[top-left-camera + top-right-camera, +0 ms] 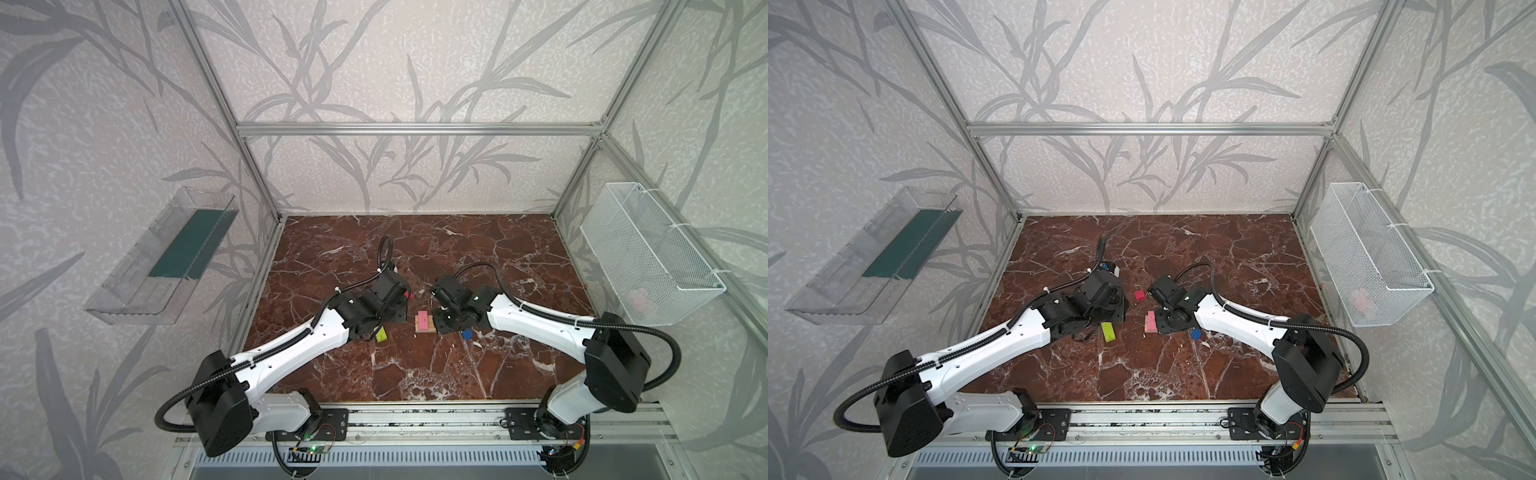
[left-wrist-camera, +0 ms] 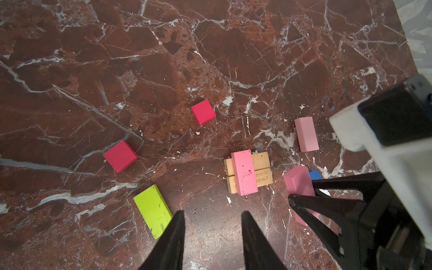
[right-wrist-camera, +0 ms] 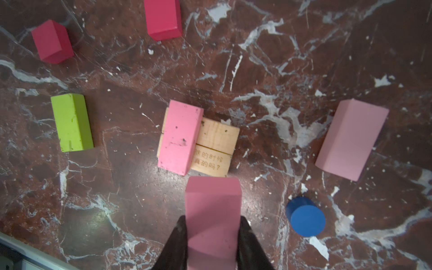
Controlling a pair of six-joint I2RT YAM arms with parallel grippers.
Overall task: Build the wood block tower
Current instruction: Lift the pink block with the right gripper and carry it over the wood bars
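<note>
Fig.: R gripper (image 3: 213,219) grips pink bar (image 3: 212,201) near tan bars (image 3: 217,135); next, prob. seat it on them beside 1st pink (image 3: 180,138); L gripper (image 2: 212,213) spread, empty.

**Bare Wood, Chipped Paint, Glossy Stone Look**

The tabletop (image 2: 210,46) shows a glossy, red-brown marble pattern veined white. Two tan bars (image 3: 217,135) are unpainted wood, grain visible, one printed with characters. One pink bar (image 3: 180,138) wears matt paint, chipped and speckled; the lime-green bar (image 3: 71,121) is scuffed. A second pink bar (image 3: 214,210) and the blue disc (image 3: 306,219) look smooth. The basket (image 1: 648,257) is white wire mesh.
</note>
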